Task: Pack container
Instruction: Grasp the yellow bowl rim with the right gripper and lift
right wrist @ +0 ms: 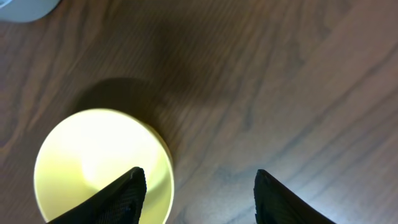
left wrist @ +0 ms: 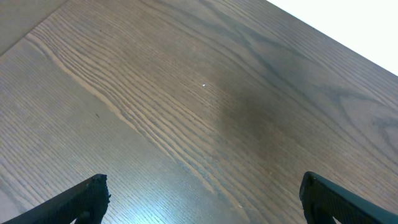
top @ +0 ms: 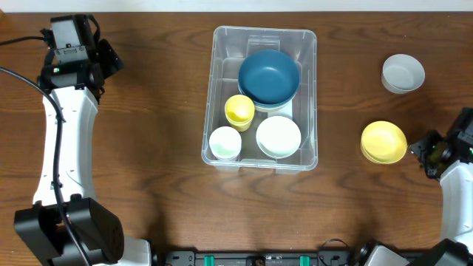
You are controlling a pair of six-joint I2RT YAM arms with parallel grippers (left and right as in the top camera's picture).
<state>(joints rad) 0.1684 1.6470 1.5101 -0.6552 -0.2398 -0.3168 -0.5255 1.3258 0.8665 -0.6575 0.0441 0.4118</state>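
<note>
Right wrist view: right gripper (right wrist: 199, 199) spread partway, pinching nothing. One finger (right wrist: 127, 193) over the inside of the yellow bowl (right wrist: 93, 162), the other over bare table (right wrist: 298, 93), with the bowl's near rim in the gap between them. Cannot tell whether the finger touches the bowl. Yellow bowl empty, upright, well apart from the container (top: 214, 96) on its right side.

Left wrist view: left gripper (left wrist: 208, 205) spread wide over bare wood, nothing between the jaws. Overhead, parked well off the container's far-left corner.

Farther out, a grey bowl (top: 403, 73), empty, also right of the container, level with its far end and apart from the yellow bowl.

Container at mid-table, clear-walled, open on top. Inside:
- blue bowl (top: 269, 75) filling the far half
- small yellow cup (top: 239, 109) just beside the blue bowl, toward the container's left wall
- white cup (top: 225, 142) in the near-left corner
- white bowl (top: 278, 136) in the near-right part, beside the white cup
</note>
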